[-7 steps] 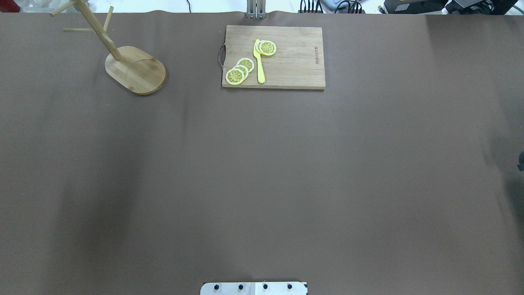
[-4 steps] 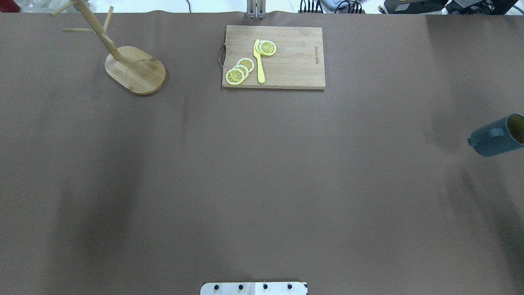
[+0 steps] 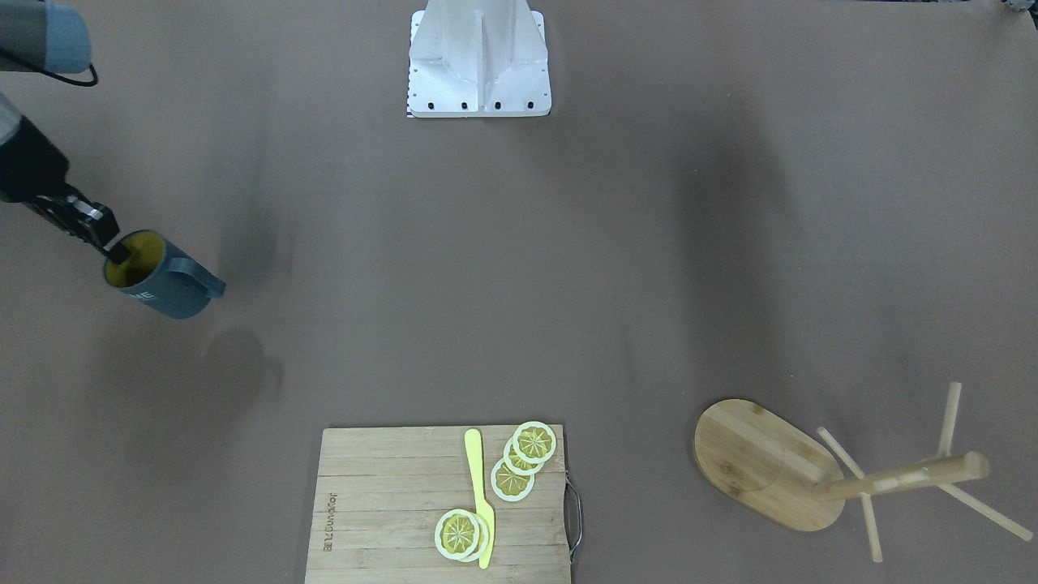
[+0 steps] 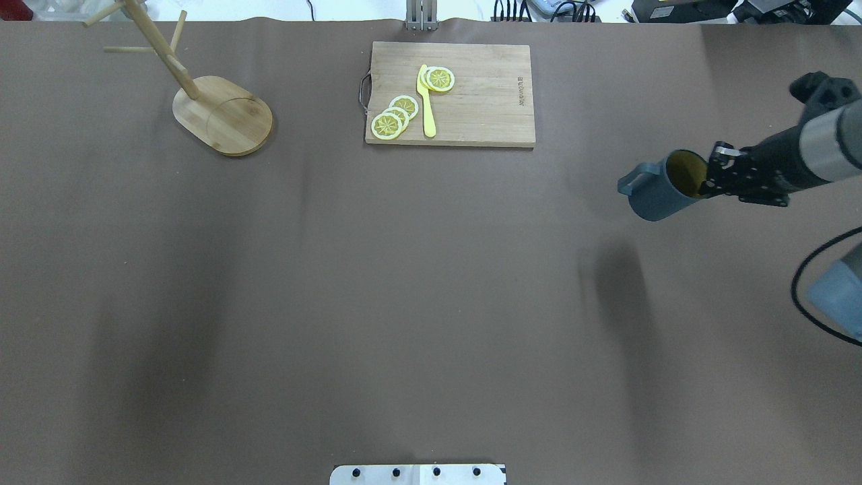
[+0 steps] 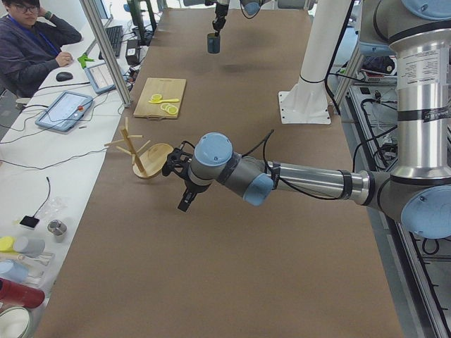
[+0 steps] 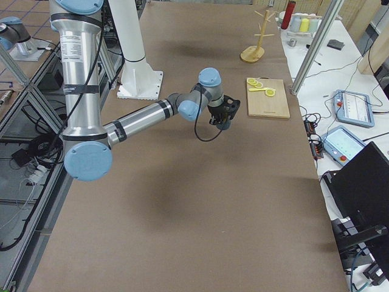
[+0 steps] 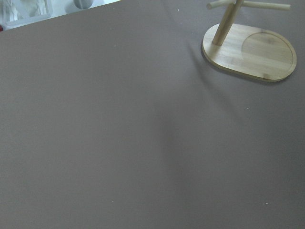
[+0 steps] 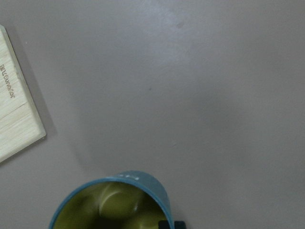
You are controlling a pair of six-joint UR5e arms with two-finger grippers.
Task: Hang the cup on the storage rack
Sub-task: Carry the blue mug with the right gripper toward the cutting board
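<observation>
The blue-grey cup [image 4: 654, 197] with a yellow inside hangs in the air over the right side of the table, tilted, with its handle pointing left. My right gripper [image 4: 707, 182] is shut on its rim, one finger inside the cup. The cup also shows in the front view [image 3: 162, 285] and at the bottom of the right wrist view [image 8: 114, 205]. The bamboo storage rack [image 4: 225, 118] stands at the far left with bare pegs; it shows in the left wrist view [image 7: 252, 47] too. My left gripper [image 5: 184, 201] shows only in the exterior left view, near the rack; I cannot tell whether it is open or shut.
A wooden cutting board [image 4: 478, 101] lies at the far middle with lemon slices [image 4: 394, 118] and a yellow knife [image 4: 426, 101] on it. The robot's base plate [image 4: 417, 474] is at the near edge. An operator [image 5: 32, 42] sits beside the table.
My right arm has come in from the right edge with the cup and carried it left and slightly farther away. The rack and board have not moved.
</observation>
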